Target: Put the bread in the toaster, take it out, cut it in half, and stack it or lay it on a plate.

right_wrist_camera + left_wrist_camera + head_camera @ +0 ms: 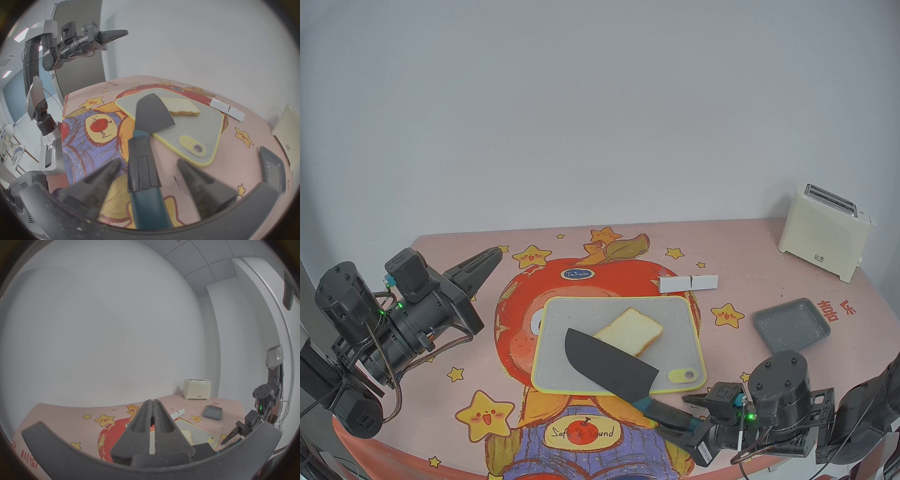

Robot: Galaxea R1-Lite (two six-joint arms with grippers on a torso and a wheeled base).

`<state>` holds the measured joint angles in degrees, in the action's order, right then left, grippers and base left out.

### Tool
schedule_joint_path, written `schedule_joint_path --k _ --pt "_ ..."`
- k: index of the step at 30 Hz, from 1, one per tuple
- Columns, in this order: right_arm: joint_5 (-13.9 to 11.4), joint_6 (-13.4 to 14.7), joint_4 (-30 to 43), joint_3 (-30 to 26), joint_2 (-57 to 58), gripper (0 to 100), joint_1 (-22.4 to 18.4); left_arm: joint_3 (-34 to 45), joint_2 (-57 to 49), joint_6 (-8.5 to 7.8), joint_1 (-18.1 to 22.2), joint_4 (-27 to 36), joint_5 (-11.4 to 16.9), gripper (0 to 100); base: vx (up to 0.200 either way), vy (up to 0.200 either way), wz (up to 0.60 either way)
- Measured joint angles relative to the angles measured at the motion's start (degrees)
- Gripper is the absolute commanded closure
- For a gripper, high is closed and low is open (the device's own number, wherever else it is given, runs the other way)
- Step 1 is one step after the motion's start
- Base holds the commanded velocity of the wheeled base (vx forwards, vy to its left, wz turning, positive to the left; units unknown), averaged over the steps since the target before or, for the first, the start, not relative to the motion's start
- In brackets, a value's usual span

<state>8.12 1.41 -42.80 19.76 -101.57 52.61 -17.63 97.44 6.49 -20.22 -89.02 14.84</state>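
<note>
A slice of bread (629, 331) (180, 106) lies flat on the grey, yellow-rimmed cutting board (675, 319) (193, 125). A knife with a black blade (609, 364) (151, 112) rests beside the bread on the board, its teal and black handle (143, 175) sticking out over the board's near edge. My right gripper (681, 417) (148, 162) is open, one finger on each side of the handle without touching it. The left gripper (490, 256) (153, 415) is shut on nothing, raised over the table's left side. A cream toaster (825, 231) (196, 389) stands at the far right corner.
A grey square plate (792, 324) (273, 168) sits right of the board, in front of the toaster. A small white block (688, 283) (227, 108) lies just behind the board. The table is covered by a pink cartoon cloth (487, 350).
</note>
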Motion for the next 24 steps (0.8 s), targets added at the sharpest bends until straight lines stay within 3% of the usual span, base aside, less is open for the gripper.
schedule_joint_path --k 13,16,20,24 --pt "-0.2 0.7 -3.1 0.5 0.1 100 -0.5 0.5 0.2 0.79 -0.2 0.0 0.2 100 0.0 0.0 0.0" --pt "-0.6 1.7 -6.7 0.8 0.4 100 -0.6 0.6 0.2 2.86 -0.5 0.0 0.2 100 0.0 0.0 0.0" --pt "-1.0 4.7 -9.1 1.8 0.5 100 -0.7 0.8 -0.2 8.79 -2.0 0.0 0.3 100 0.0 0.0 0.0" --pt "-1.7 9.5 -10.7 3.4 0.7 100 -0.7 1.5 -0.9 12.53 -3.5 0.0 0.4 100 0.0 0.0 0.0"
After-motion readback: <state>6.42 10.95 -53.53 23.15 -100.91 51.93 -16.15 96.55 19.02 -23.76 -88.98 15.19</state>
